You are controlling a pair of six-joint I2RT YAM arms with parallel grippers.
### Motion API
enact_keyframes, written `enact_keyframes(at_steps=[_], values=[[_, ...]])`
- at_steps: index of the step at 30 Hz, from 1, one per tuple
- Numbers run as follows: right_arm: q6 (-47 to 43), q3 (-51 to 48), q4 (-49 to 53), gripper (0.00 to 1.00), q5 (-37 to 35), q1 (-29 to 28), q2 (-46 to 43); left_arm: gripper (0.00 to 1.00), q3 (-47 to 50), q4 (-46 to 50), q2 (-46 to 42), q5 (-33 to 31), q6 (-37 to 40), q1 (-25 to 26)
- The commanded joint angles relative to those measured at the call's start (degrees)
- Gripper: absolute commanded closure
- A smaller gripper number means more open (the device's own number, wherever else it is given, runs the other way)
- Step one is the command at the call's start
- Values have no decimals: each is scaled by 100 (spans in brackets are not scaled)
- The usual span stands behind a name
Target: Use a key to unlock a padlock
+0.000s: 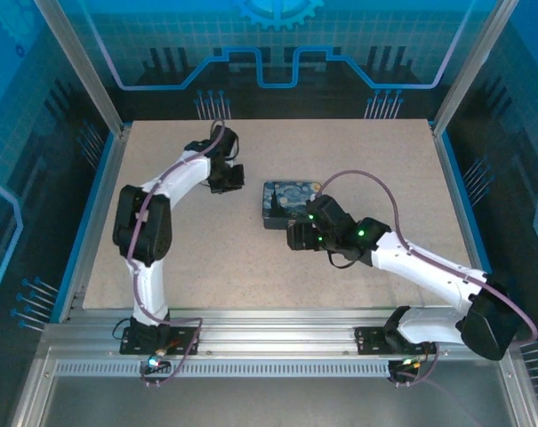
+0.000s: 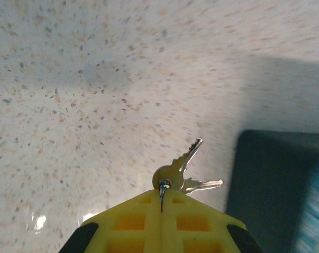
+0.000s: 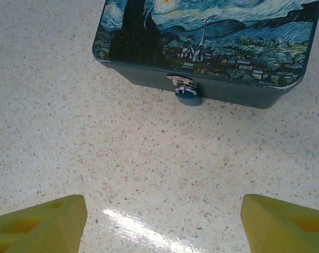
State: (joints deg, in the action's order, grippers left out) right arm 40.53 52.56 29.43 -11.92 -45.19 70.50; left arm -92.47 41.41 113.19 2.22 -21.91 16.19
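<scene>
Beside the tin (image 1: 291, 200), the left gripper (image 2: 162, 203) is clamping the ring (image 2: 163, 184) of the light, dangling key (image 2: 181, 162); the right gripper (image 3: 162, 208) is gaping empty.

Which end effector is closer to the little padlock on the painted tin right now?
Right. The right end effector, open, faces the padlock across a strip of bare table. The left end effector sits left of the tin, shut on the keys.
</scene>
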Motion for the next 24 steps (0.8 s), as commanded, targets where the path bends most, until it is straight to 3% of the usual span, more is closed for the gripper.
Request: enact_keyframes(at_steps=[1,9,19,24], values=[[103,-70,-222,22,128,132,-240,100,220,-106,-689,387,220,115],[132,58,-644,27,881,448,-448,100,788,-373,-1865,747,379,675],[324,384,-1163,41,1583,745,-461,100,1893,-893,-3030,1023,-31,1268],[570,346,-1574,48,1781,750,-408,100,2404,-1329,-3408,1018,-646,1407]])
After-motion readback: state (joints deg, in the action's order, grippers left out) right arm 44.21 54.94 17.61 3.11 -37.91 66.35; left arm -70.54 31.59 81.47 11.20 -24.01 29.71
